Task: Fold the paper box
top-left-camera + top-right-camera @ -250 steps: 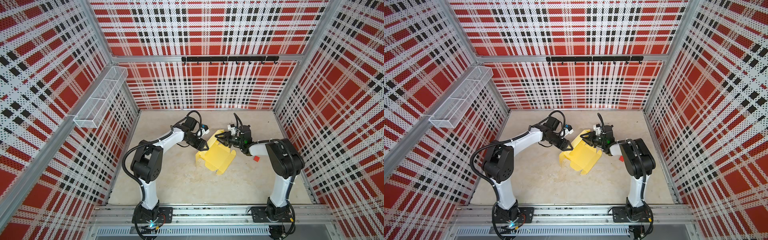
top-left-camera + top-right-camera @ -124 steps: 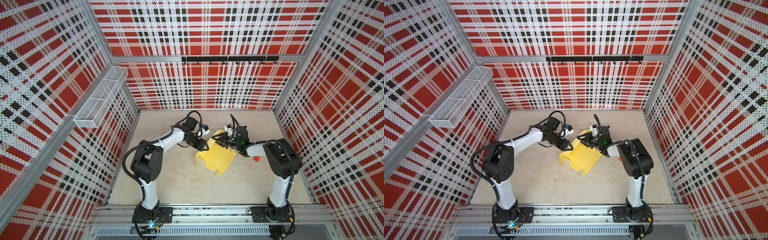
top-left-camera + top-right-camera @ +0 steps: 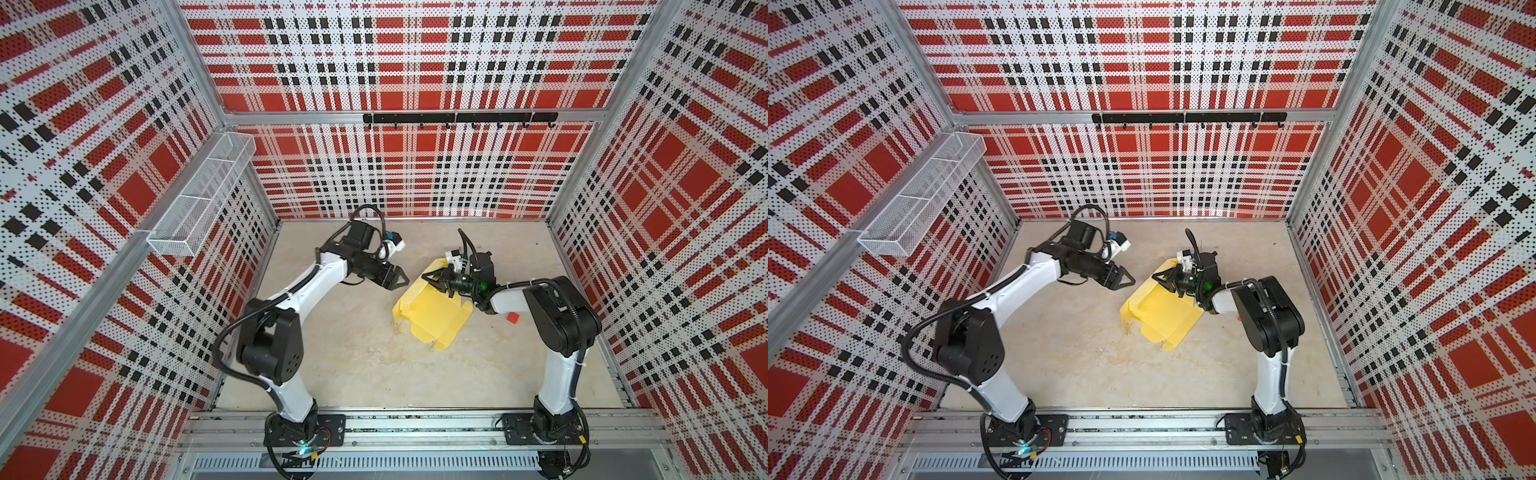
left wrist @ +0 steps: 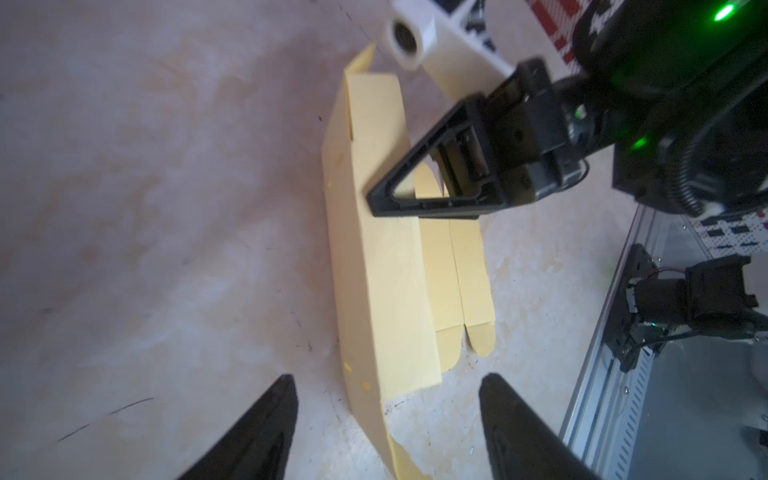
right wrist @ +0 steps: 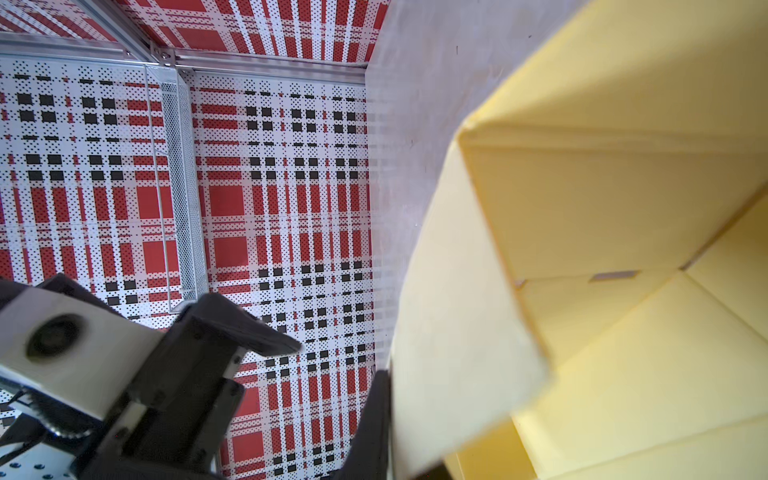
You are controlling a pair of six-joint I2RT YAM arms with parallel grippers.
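The paper box (image 3: 432,316) (image 3: 1163,313) is pale yellow card, partly folded, lying in the middle of the floor with its left wall standing up. My right gripper (image 3: 428,279) (image 3: 1156,277) is shut on the top edge of that wall at its far end. In the right wrist view one black finger (image 5: 374,415) presses flat against the card flap (image 5: 453,332), and the other finger is hidden behind it. My left gripper (image 3: 402,281) (image 3: 1128,281) (image 4: 388,382) stands open just left of the box (image 4: 382,270), touching nothing.
A tiny red square piece (image 3: 513,318) lies on the floor right of the box, beside the right arm. A wire basket (image 3: 199,199) hangs on the left wall and a black hook rail (image 3: 457,118) on the back wall. Plaid walls enclose the floor.
My right gripper has moved left onto the box's raised wall and shut on it. My left gripper's jaws have opened wider beside the box.
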